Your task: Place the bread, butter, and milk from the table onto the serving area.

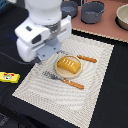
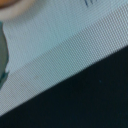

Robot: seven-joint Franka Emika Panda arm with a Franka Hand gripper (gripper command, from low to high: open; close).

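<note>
Exterior view, arm: the white Panda arm fills the frame from 12 toward 9 o'clock, and its gripper (image 1: 50, 59) sits low over the placemat's left edge, just beside the plate at the plate's 10 o'clock.
Exterior view, gripper state: the wrist housing hides the fingertips, so I cannot tell whether the jaws are released or clenched; nothing shows between them.
Exterior view, bread: the bread (image 1: 68, 65) lies on the round plate (image 1: 58, 72) in the middle of the frame, so this item appears to be delivered already.
Exterior view, serving area: the striped serving area (image 1: 85, 100) runs diagonally under the plate, with orange-handled cutlery (image 1: 86, 59) flanking the plate at about 1 and 5 o'clock, laid like a table setting.
Exterior view, butter: the butter (image 1: 8, 77) rests on the dark table (image 1: 112, 95) at 9 o'clock, well apart from the placemat and not yet served.
Exterior view, milk: no pale-blue carton shows anywhere; possibly it is behind the arm.
Exterior view, background: grey pots (image 1: 92, 12) stand on a pinkish board (image 1: 111, 27) at 1 o'clock, outside the task.
Wrist view, surface: a blurred striped mat edge meets the dark table on a diagonal.
Wrist view, gripper: a finger shows at the left edge.
Judgement: butter is probably the next pick, being in plain reach.
</note>
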